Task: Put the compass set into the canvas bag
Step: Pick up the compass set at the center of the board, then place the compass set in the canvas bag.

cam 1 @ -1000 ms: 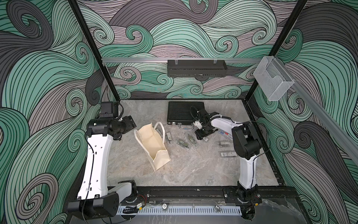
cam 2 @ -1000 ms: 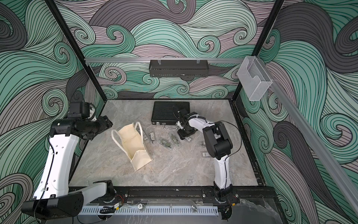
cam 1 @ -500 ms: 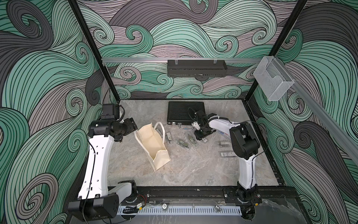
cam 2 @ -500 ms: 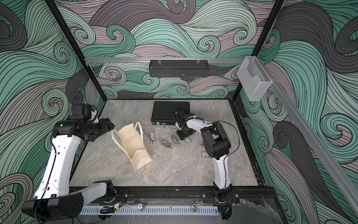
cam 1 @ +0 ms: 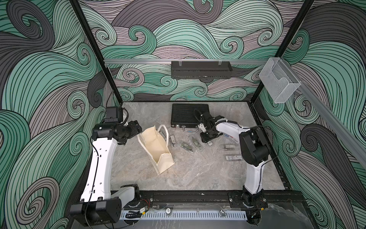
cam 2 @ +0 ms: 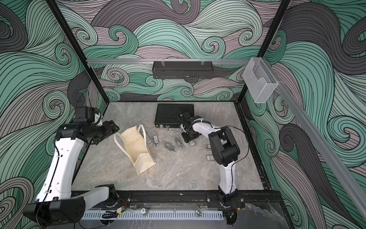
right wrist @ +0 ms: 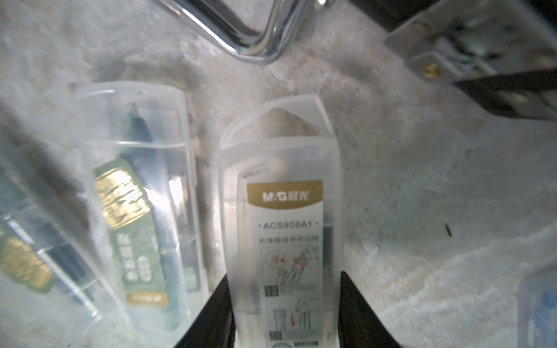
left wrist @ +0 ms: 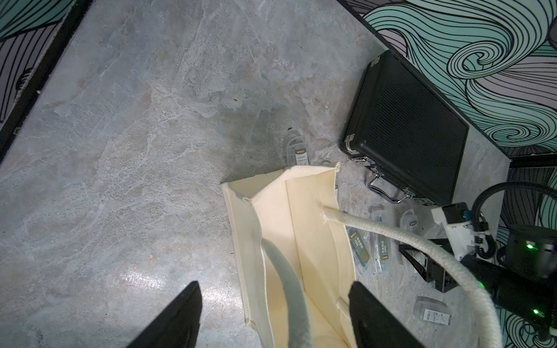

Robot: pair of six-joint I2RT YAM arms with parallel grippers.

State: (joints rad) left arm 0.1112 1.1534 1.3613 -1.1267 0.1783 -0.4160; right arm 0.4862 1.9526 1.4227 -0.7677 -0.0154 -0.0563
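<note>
The right gripper (right wrist: 283, 281) has just closed onto the clear plastic compass case (right wrist: 284, 211), at three o'clock of the cream canvas bag (cam 1: 156, 146); the left gripper (left wrist: 274, 284) waits wide; lifting seems next.

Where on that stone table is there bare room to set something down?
Bare: the wide near stretch of table between canvas bag and front rail, and the far-left corner behind the bag. Crowded: compass cases from bag to right gripper, before the black briefcase.
</note>
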